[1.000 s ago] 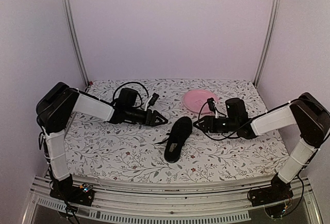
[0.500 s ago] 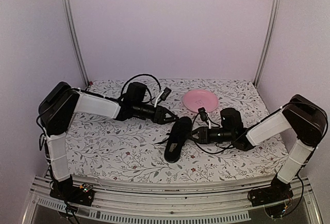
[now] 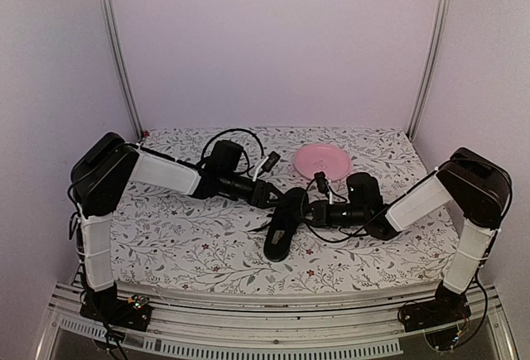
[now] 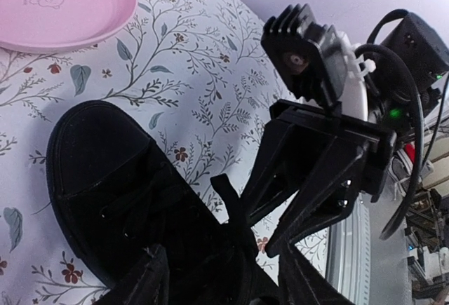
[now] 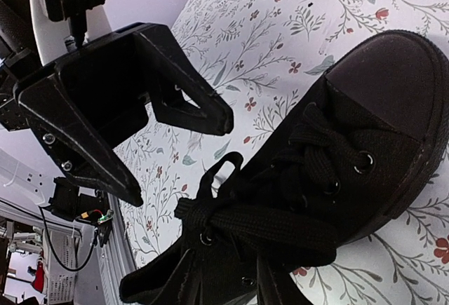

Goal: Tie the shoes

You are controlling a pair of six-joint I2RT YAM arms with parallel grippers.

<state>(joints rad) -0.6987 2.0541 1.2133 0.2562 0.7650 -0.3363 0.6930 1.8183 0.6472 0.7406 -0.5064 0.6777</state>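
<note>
While both arms meet mid-frame in the top view, the shoe [image 3: 284, 226] lies on the table [image 3: 182, 244] between them, toe toward the plate [image 3: 323, 160] at upper right. Left gripper [image 5: 179, 158]: jaws apart, tips just beside the laces [image 5: 309, 179], not touching. Right gripper [image 4: 256, 233]: jaws narrow, at the shoe's lace area; can't tell whether it's clamped on anything.

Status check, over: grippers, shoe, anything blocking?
Left gripper open, poised beside the laces. Right gripper at the shoe lacing, grip unclear. Toe toward pink plate. Nothing blocking.
</note>
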